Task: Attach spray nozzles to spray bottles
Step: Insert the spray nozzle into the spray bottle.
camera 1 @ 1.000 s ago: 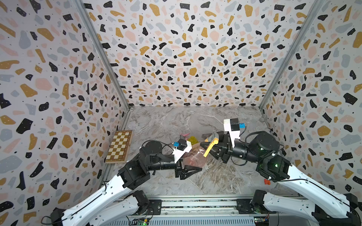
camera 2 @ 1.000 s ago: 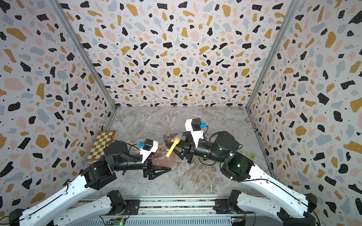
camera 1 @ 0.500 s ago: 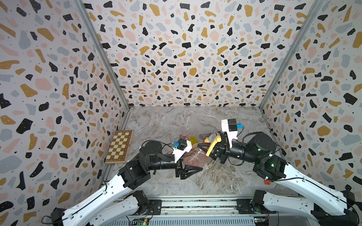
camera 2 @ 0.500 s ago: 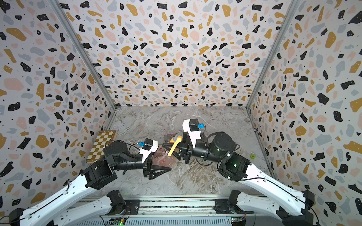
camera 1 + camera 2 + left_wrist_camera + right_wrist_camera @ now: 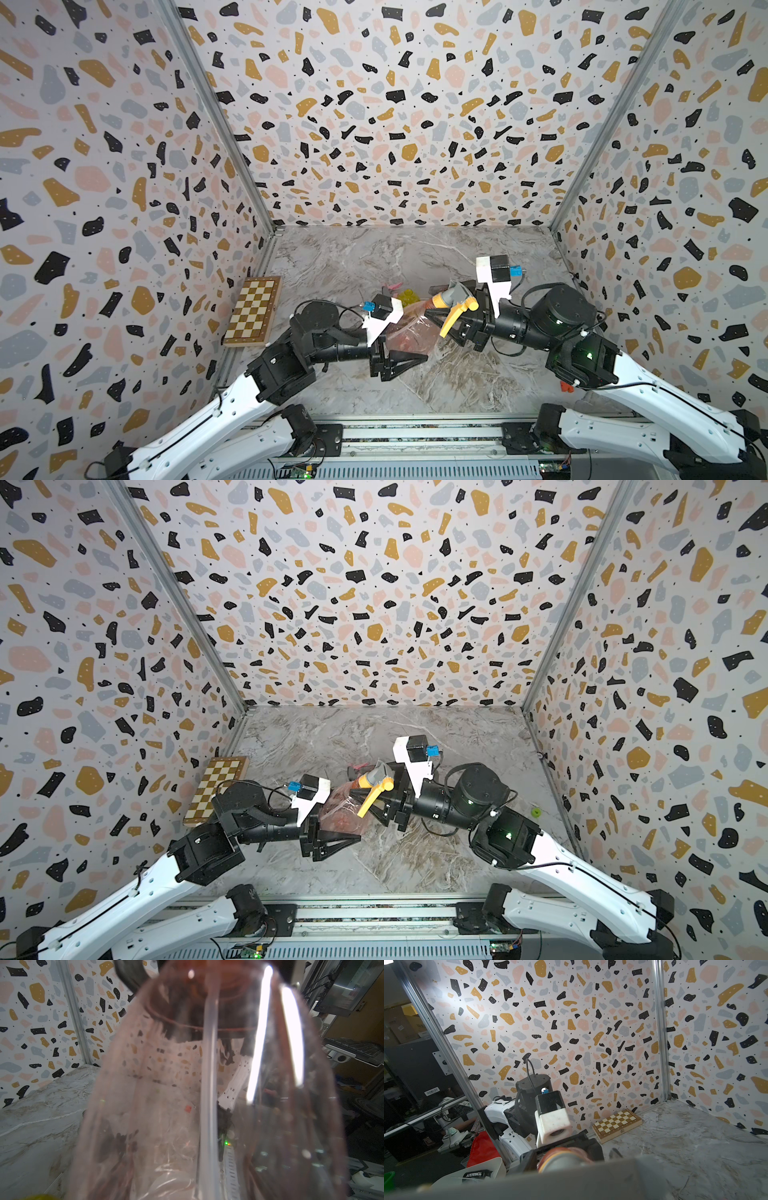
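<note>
In both top views my left gripper (image 5: 415, 351) is shut on the pale pink spray bottle (image 5: 409, 336) (image 5: 343, 814), held tilted above the table's middle. The bottle fills the left wrist view (image 5: 166, 1084), with a dip tube (image 5: 208, 1084) inside it. The grey spray nozzle with the yellow trigger (image 5: 457, 296) (image 5: 376, 776) sits on its neck. My right gripper (image 5: 446, 311) is open, its jaws standing apart on either side of the nozzle head. That nozzle (image 5: 571, 1180) blurs across the right wrist view and hides the fingers. A yellow bottle (image 5: 407, 296) and a pink-trigger nozzle (image 5: 392, 286) lie just behind.
A folded chessboard (image 5: 253, 311) (image 5: 616, 1122) lies against the left wall. A small red piece (image 5: 565, 385) shows by the right arm, and a small green object (image 5: 536, 811) lies near the right wall. Patterned walls close in three sides of the marbled table (image 5: 374, 257).
The right wrist shifted slightly, and its jaws look a little wider around the nozzle. The left arm and the pink bottle have stayed still.
</note>
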